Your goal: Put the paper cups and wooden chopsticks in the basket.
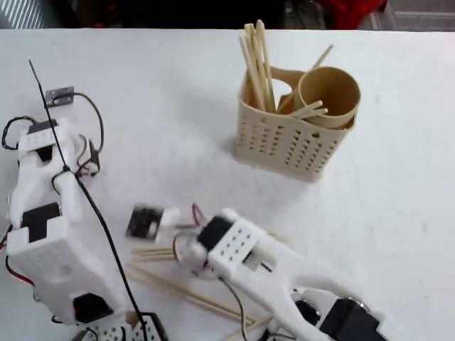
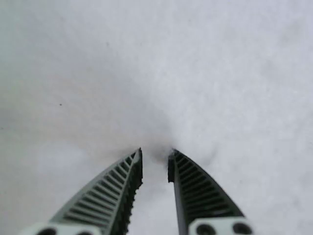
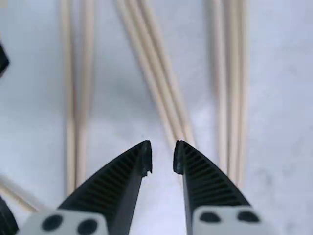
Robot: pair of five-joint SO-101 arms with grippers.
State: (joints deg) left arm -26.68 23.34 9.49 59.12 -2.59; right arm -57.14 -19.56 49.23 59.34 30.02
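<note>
Hovering over loose chopsticks (image 3: pixel 155 83), your right gripper (image 3: pixel 162 157) has jaws barely parted, empty; open wider, straddle the middle bundle, lift toward basket (image 1: pixel 281 145) at 1 o'clock.

Basket (image 1: pixel 284 145), at 1 o'clock on the table: cream plastic, perforated, matt.
Paper cup (image 1: pixel 330 89): tan paper, matt.
Chopsticks (image 3: pixel 156 73): pale bare wood, smooth.
Table (image 1: pixel 156 85): white, matt, faintly grainy.
Left gripper (image 2: pixel 155 159): grey ribbed plastic, matt.
Right gripper (image 3: pixel 163 154): black ribbed plastic, slight sheen.
</note>
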